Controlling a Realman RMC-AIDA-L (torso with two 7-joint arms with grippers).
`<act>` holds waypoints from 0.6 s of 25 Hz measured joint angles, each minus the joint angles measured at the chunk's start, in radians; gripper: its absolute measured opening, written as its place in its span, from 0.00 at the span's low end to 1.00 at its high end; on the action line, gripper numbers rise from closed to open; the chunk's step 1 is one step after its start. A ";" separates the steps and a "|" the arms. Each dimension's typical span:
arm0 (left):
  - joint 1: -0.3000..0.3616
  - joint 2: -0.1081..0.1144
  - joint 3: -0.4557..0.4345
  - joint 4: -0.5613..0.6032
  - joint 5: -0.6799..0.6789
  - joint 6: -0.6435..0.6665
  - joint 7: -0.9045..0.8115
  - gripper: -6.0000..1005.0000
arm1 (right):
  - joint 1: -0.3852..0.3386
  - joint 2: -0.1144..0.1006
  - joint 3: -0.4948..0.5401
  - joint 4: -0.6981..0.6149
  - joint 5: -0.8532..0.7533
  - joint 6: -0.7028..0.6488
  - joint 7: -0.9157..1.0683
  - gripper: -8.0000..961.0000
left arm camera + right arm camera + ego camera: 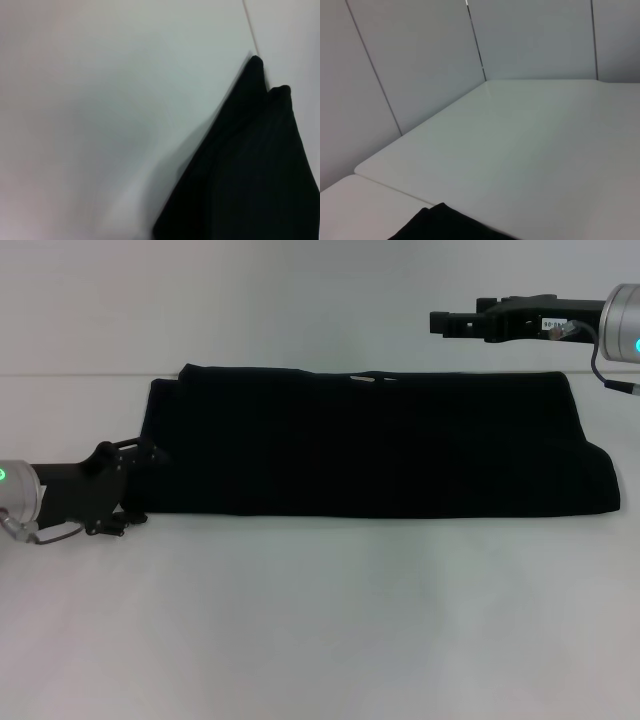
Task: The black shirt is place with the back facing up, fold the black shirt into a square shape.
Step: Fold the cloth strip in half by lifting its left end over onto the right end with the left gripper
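- We see the left arm reaching in low from the left edge of the head view, its forearm close to the white table (320, 640) and pointing toward the shirt's left end.
- The left gripper (150, 462) sits at the near left corner of the large plain black soft-fabric T-shirt (380, 445). Its black fingertips overlap the dark cloth, but they are apart and not pinching the fabric.
- We see the right arm held high beyond the far right corner of the shirt, forearm level and pointing toward the left.
- The right gripper (440, 322) hangs above the table, apart from the shirt. Its fingers are wide apart and hold nothing.
- The shirt lies flat across the middle of the table as a long folded band, with a small pale label at its far edge.
- The left wrist view shows a folded shirt corner (250, 165) on the table; the right wrist view shows only one corner (440, 225).
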 joint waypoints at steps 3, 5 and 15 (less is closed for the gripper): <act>0.003 -0.002 0.001 -0.002 0.000 -0.001 0.000 0.93 | 0.000 0.000 -0.001 0.000 0.000 0.000 0.000 0.95; 0.005 -0.002 0.000 -0.003 0.000 -0.003 0.000 0.93 | 0.000 0.000 -0.001 0.000 0.000 0.000 0.000 0.95; 0.010 -0.004 0.000 -0.004 0.000 -0.048 0.004 0.93 | 0.000 0.001 -0.003 0.000 0.000 0.000 0.000 0.95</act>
